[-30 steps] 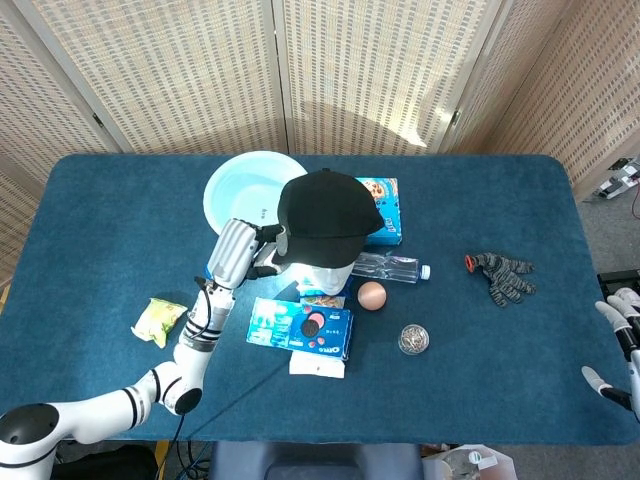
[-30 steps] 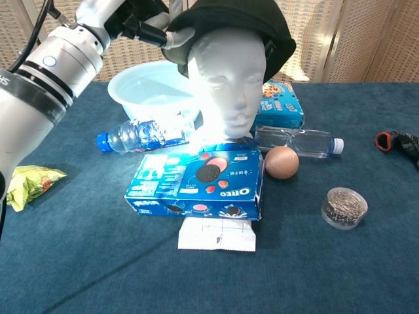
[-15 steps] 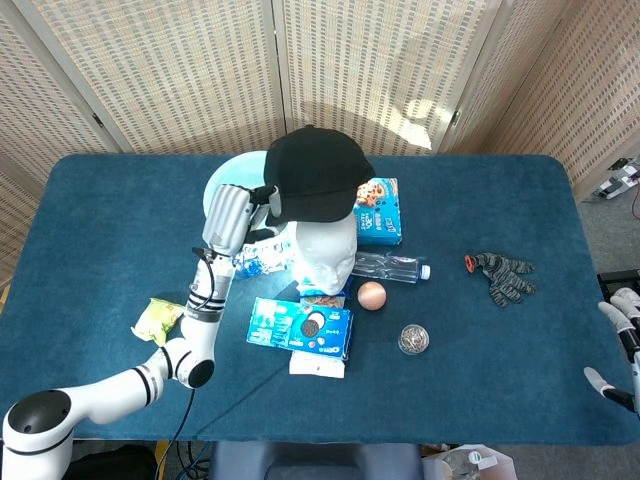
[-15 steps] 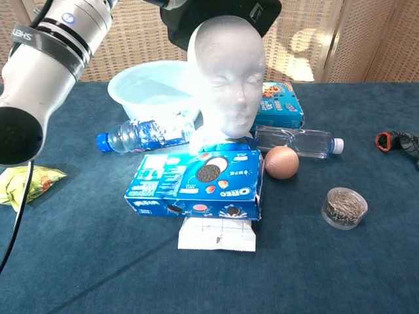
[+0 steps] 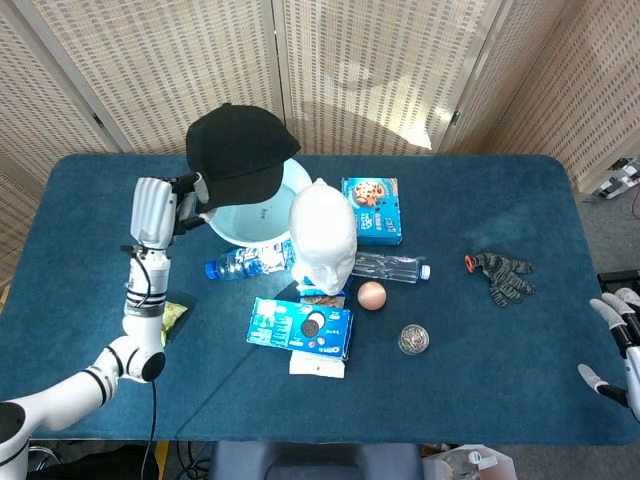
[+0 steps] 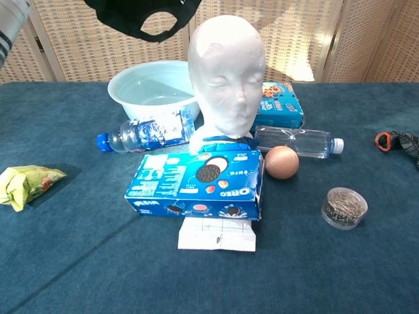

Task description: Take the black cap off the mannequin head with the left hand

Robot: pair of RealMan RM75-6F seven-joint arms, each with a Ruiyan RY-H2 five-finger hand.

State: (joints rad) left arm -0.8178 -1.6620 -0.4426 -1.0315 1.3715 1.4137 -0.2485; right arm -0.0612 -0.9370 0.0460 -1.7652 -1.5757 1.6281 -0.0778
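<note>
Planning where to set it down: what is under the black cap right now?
The black cap, held up by the left hand, hangs over the light blue basin. The basin's far-left rim and the table behind it are covered.

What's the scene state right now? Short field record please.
cap: black cap off the head, held up over the basin
left hand: left hand grips the cap's edge
right hand: right hand at the table's right edge, holds nothing
mannequin head: mannequin head bare, upright
nearby: Oreo box, egg, two bottles
</note>
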